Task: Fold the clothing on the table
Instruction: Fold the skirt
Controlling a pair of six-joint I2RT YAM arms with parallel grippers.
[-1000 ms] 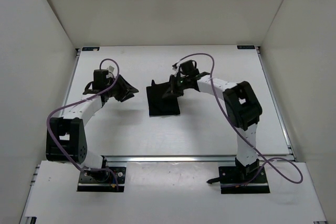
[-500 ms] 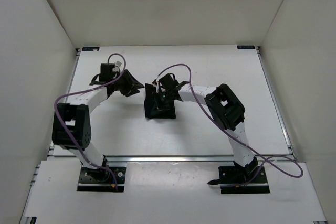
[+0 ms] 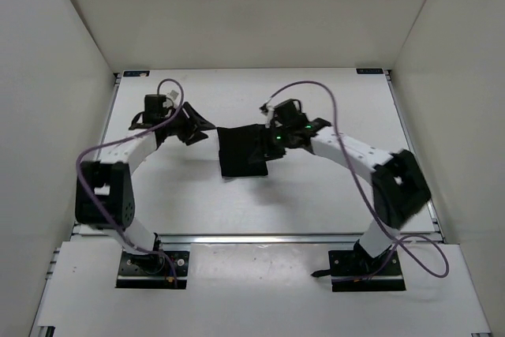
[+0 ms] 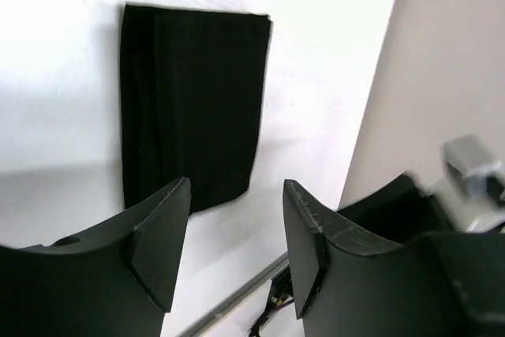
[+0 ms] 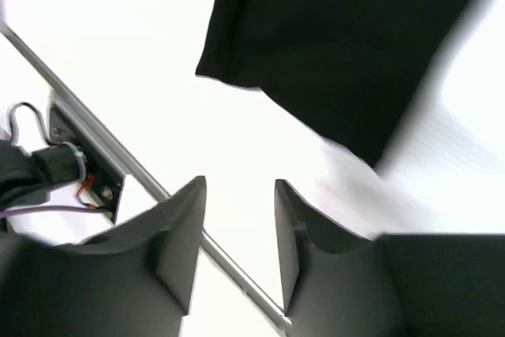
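Top external view gives me the clothing (image 3: 243,153) lying flat near the middle of the table (image 3: 331,195). It is a black, roughly rectangular piece with straight edges, its long sides running away from the arm bases. The left gripper (image 3: 194,127) is off to the cloth's left, apart from it, over bare white surface. The right gripper (image 3: 274,138) sits at the cloth's right edge; from above I cannot tell whether it touches the fabric. A purple cable (image 3: 316,89) loops over the right arm.

On the left wrist camera, both fingers (image 4: 162,234) stand well apart. Only white table and the near end of the cloth show beyond the gap, so I read the left gripper as open and holding nothing. The cloth lies ahead of the fingertips, with faint lengthwise creases along one side. A beige wall (image 4: 442,61) rises past the table's edge.

On the right wrist camera, the fingers (image 5: 177,250) are parted as well, with bare table between them and nothing gripped. The black fabric fills the upper part of that view, beyond the fingertips, and one of its edges is smeared by blur. The metal rail (image 5: 118,162) at the table's front runs diagonally across the lower left, with some wiring (image 5: 47,167) just past it.
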